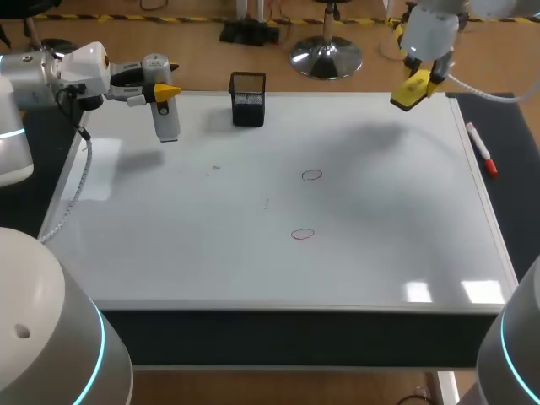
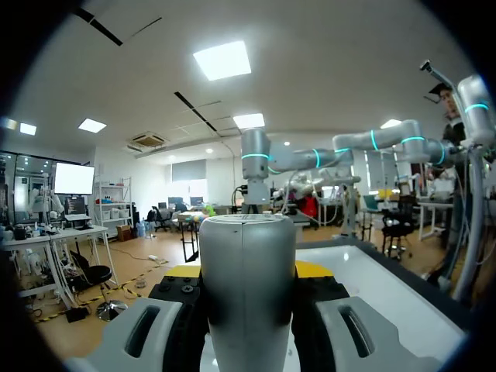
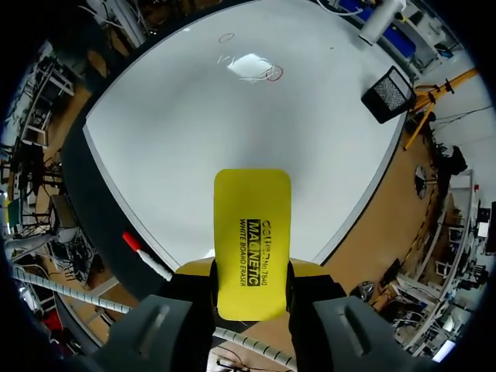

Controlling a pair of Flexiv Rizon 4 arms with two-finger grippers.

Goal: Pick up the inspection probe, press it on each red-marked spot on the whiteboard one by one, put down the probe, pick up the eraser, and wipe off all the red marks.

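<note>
My left gripper (image 1: 162,91) is shut on the silver inspection probe (image 1: 164,116), held over the whiteboard's (image 1: 253,253) far left corner; in the left wrist view the probe (image 2: 246,287) stands between the fingers and hides most of the board. My right gripper (image 1: 419,84) is shut on the yellow eraser (image 1: 411,91), raised above the board's far right corner; the right wrist view shows the eraser (image 3: 252,240) clamped between its fingers. Two red circles remain on the board, one near the middle (image 1: 311,175) and one closer to the front (image 1: 302,234).
A black mesh holder (image 1: 247,99) stands at the board's far edge. A red marker pen (image 1: 482,149) lies along the right edge. Faint smudges (image 1: 215,169) mark the board's left middle.
</note>
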